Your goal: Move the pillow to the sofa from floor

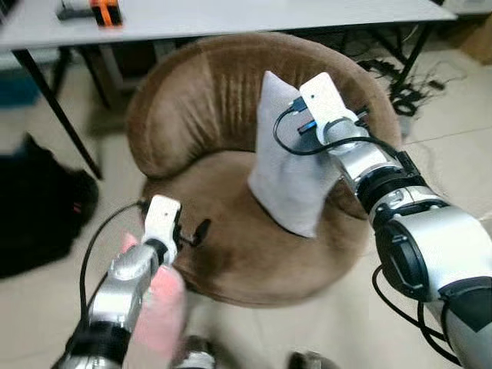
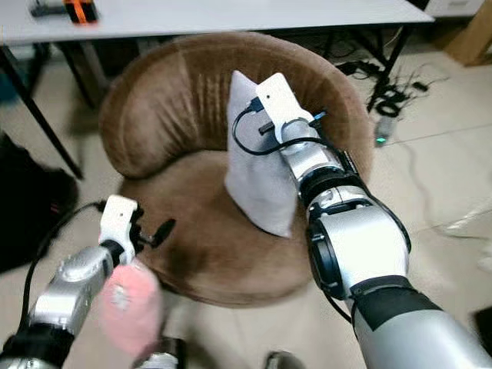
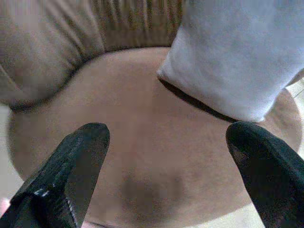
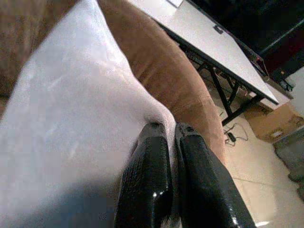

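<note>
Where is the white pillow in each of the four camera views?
Left eye: pillow upright on the brown sofa's seat, right of centre.
Right eye: pillow centre, beside the right arm.
Left wrist: pillow upper right.
Right wrist: pillow pinched by the right gripper.
Shared landmark: brown sofa.

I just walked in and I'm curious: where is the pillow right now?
In the head views the pillow stands on the brown sofa, leaning toward its right side, with the right tool pinching its edge and the left tool open over the seat.
</note>
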Controlling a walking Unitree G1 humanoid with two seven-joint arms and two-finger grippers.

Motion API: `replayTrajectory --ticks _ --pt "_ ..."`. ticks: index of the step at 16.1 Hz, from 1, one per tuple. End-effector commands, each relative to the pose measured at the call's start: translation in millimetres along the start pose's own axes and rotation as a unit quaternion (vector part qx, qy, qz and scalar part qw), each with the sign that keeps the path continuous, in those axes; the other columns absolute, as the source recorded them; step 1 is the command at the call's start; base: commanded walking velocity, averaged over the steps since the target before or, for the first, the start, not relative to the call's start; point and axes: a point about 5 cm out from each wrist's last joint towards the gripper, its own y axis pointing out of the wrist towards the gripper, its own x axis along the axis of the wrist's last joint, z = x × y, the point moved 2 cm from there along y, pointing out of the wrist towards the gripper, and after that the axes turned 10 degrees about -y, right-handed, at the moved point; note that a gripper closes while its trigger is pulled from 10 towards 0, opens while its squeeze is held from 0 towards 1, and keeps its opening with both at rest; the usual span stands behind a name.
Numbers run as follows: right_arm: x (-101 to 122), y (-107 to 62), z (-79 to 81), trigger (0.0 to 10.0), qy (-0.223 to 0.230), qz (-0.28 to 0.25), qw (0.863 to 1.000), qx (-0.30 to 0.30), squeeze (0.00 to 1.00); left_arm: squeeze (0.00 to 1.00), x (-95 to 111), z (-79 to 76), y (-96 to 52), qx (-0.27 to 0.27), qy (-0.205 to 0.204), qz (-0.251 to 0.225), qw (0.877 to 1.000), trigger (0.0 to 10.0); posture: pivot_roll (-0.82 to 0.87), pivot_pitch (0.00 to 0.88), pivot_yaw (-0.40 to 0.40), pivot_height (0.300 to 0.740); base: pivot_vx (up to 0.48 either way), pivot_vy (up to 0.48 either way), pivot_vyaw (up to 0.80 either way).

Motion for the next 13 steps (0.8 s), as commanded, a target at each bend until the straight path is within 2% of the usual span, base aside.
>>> replayTrajectory --ticks 1,4,7,13 --pt "5 0.4 -5.1 10.0 0.014 -0.008 1.000 -0.017 0.00 0.00 11 2.9 1.1 -0.015 0.023 0.011 1.000 10.0 0.09 0.009 0.098 0.740 0.000 0.000 0.00" --pt "3 -1.0 7.5 10.0 0.022 -0.008 1.000 -0.009 0.00 0.00 21 11.1 -4.4 -0.019 0.043 0.012 0.999 10.0 0.11 0.009 0.127 0.740 0.000 0.000 0.00" --pt "6 -1.5 13.7 10.0 0.022 -0.009 1.000 -0.001 0.00 0.00 29 12.8 -4.7 -0.014 0.038 0.001 0.999 10.0 0.13 0.023 0.099 0.740 0.000 0.000 0.00" --pt "4 -1.4 13.0 10.0 0.020 -0.005 1.000 0.001 0.00 0.00 21 4.8 -6.6 -0.015 0.029 0.003 0.999 10.0 0.14 0.039 0.067 0.740 0.000 0.000 0.00"
